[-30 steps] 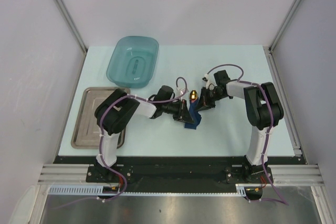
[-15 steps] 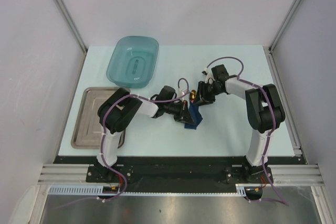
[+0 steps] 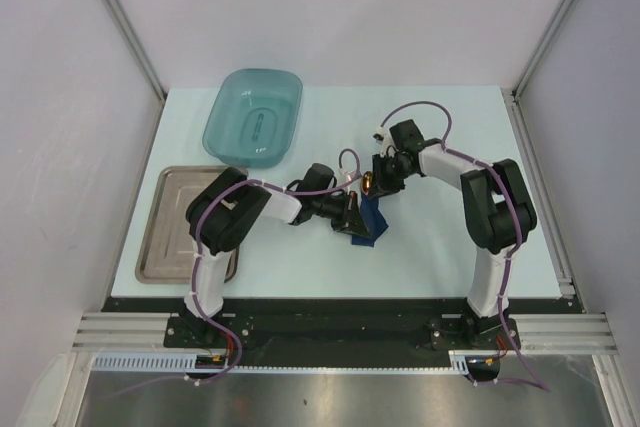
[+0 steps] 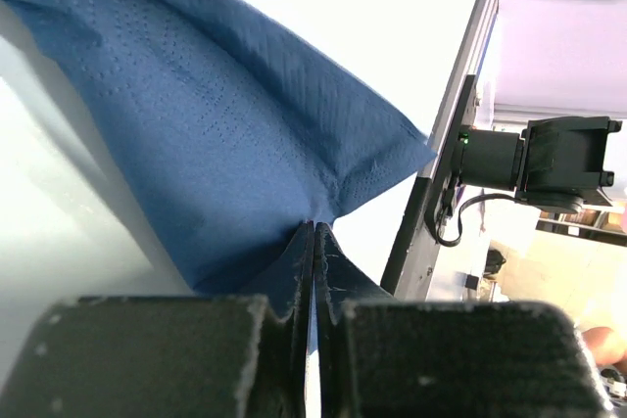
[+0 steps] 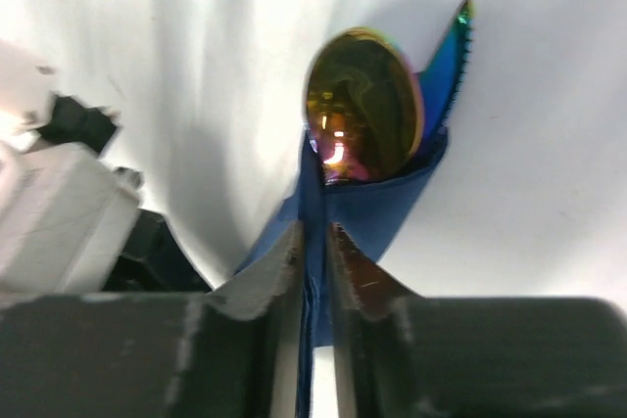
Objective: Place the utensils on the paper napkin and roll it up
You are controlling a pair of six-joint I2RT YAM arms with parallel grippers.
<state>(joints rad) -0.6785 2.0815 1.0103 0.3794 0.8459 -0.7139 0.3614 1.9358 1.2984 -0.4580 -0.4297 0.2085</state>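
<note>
Pale-green table (image 3: 450,247), white walls (image 3: 330,17) (tub (image 3: 253,117) far-left): left fingers (image 4: 338,291), right fingers (image 5: 269,281) each pinch paper napkin (image 4: 225,144).

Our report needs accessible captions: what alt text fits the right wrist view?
The right gripper pinches a fold of the navy paper napkin; a gold spoon bowl and a serrated iridescent blade tip poke out of its wrapped top.

The top camera looks down from above the near edge over the whole pale table (image 3: 300,257); both wrist cameras sit close against the thin dark navy paper napkin (image 3: 366,223), shared by all.
</note>
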